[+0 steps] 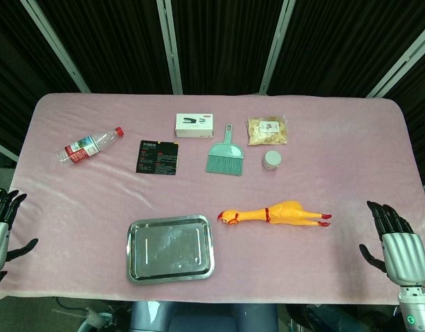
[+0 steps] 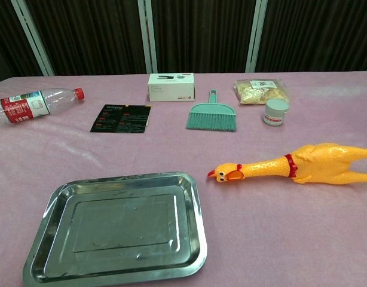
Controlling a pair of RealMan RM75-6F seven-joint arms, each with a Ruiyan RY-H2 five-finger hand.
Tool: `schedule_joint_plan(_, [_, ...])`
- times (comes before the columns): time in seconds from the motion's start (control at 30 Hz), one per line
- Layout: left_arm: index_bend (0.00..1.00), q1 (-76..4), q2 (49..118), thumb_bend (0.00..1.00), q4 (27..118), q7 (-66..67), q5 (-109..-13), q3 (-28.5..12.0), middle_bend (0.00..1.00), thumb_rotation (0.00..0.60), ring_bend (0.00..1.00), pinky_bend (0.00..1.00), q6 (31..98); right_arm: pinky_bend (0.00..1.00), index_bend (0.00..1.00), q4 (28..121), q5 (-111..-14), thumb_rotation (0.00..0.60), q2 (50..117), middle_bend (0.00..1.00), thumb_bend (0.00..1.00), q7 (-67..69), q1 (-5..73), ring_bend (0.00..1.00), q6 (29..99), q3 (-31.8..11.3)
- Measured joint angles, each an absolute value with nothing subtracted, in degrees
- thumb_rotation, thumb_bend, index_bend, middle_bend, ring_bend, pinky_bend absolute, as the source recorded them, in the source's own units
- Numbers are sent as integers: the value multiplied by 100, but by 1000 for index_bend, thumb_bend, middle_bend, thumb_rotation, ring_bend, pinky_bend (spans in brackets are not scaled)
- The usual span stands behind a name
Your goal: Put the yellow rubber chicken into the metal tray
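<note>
The yellow rubber chicken (image 1: 276, 214) is seen lying untouched beside the metal tray (image 1: 135, 259) near the counter's front edge; both hands, left hand (image 1: 1, 223) and right hand (image 1: 396, 243), are held at the side edges, fingers apart, nothing gripped.

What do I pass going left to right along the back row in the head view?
Water bottle → black card → white box → teal brush → small jar, with the snack bag just behind it.

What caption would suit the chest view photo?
Yellow rubber chicken lies beside the empty metal tray on a pink table.
</note>
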State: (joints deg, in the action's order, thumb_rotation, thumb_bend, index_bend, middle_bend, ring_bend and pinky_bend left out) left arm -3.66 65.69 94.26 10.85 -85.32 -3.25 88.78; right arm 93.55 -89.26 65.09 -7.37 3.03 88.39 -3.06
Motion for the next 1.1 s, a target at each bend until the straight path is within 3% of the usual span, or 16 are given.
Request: schedule_joint_plan(1.1, [155,-373,6536,46,9488,1112,-8507,-300,103,600,40,18,8798,253,16,9555,-9284,600,6323,144,280,-573,562,121,8703,-356])
